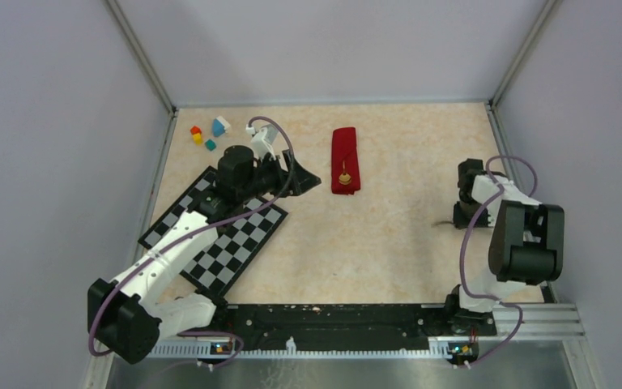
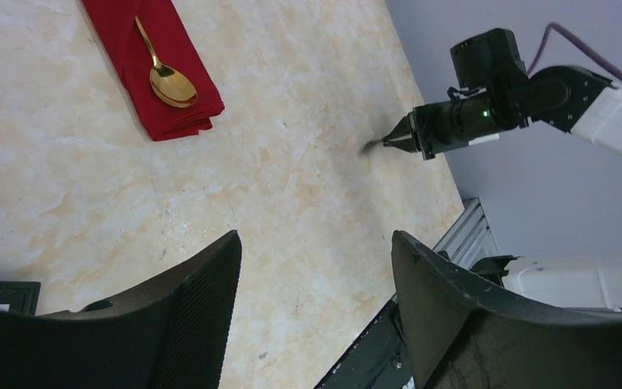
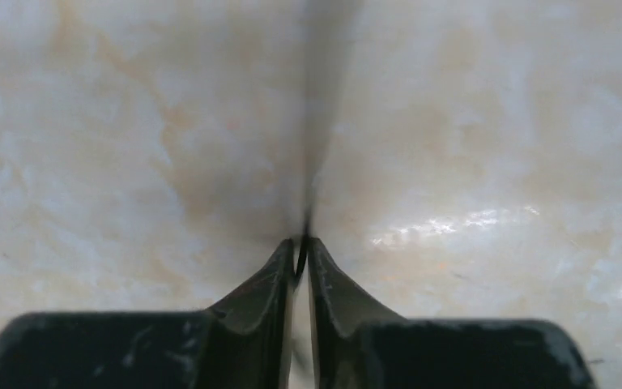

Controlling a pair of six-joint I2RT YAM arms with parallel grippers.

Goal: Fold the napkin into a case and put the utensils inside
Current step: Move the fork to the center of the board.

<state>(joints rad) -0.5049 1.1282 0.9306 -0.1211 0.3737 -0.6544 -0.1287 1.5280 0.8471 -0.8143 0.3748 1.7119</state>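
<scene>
The red napkin is folded into a narrow oblong case [image 1: 345, 160] at the back middle of the table; it also shows in the left wrist view [image 2: 158, 77]. The gold spoon [image 1: 345, 175] is tucked into it by the handle, bowl at the near end [image 2: 172, 84]. My left gripper [image 1: 308, 183] is open and empty [image 2: 316, 237], left of the case and apart from it. My right gripper [image 1: 456, 220] is low at the table's right and shut on the thin dark fork [image 3: 314, 154], seen edge-on between the fingers. The fork's end sticks out leftwards [image 2: 371, 147].
A black-and-white checkered mat [image 1: 239, 243] lies under the left arm. Several small coloured blocks [image 1: 207, 134] sit at the back left corner. Grey walls enclose three sides; a black rail [image 1: 332, 320] runs along the near edge.
</scene>
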